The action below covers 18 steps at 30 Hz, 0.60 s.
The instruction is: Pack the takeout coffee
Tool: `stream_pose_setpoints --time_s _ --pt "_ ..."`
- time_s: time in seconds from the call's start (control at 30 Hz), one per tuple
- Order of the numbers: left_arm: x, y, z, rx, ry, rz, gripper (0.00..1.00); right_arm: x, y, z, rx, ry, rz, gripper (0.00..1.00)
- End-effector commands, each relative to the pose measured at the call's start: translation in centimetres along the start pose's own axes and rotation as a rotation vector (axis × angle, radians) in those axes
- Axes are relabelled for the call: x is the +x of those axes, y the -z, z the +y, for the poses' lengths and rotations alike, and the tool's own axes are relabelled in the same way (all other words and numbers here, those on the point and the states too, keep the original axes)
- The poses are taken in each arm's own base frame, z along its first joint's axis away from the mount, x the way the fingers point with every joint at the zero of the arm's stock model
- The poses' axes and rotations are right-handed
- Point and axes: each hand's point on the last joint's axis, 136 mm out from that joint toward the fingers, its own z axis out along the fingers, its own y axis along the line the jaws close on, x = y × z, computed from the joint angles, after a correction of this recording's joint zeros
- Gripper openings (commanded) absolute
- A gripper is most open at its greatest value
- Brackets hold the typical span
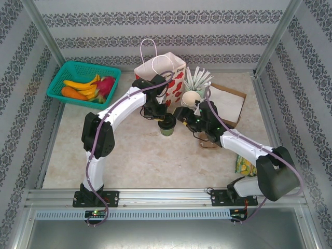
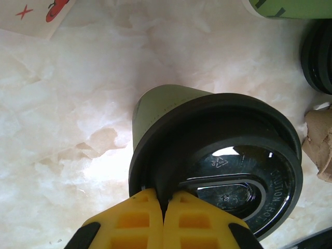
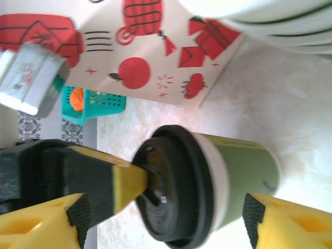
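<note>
A small dark-green paper cup with a black lid [image 1: 167,124] stands upright on the table [image 1: 129,155] before the red-printed paper bag [image 1: 161,72] — right claw [image 3: 166,212] beside it, jaws wide and not yet gripping — left claw [image 2: 165,199] closed, tips on its lid.

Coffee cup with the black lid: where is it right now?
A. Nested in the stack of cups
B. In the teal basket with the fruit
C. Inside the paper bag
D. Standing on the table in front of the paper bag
D: the coffee cup, lid on, stands on the table just in front of the paper bag, beside the open right gripper.
</note>
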Motion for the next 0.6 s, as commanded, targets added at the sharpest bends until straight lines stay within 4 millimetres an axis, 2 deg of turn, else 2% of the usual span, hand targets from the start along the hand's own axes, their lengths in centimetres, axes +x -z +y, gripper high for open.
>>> stream_pose_setpoints --time_s 0.0,0.13,0.37,0.57 --pt "1.6 -3.5 1.8 -0.058 0.033 0.098 0.0 1.3 0.2 -1.7 0.02 0.018 0.069 0.7" --pt "1.6 -3.4 1.8 -0.06 0.031 0.095 0.0 1.3 0.0 -1.7 0.013 0.046 0.087 0.54" --pt "1.5 -3.4 1.7 -0.057 0.029 0.097 0.0 1.0 -1.5 -1.2 -0.006 0.071 0.123 0.34" --pt "1.5 -3.5 1.6 -0.051 0.03 0.103 0.0 0.8 -2.4 -0.3 -0.032 0.086 0.145 0.3"
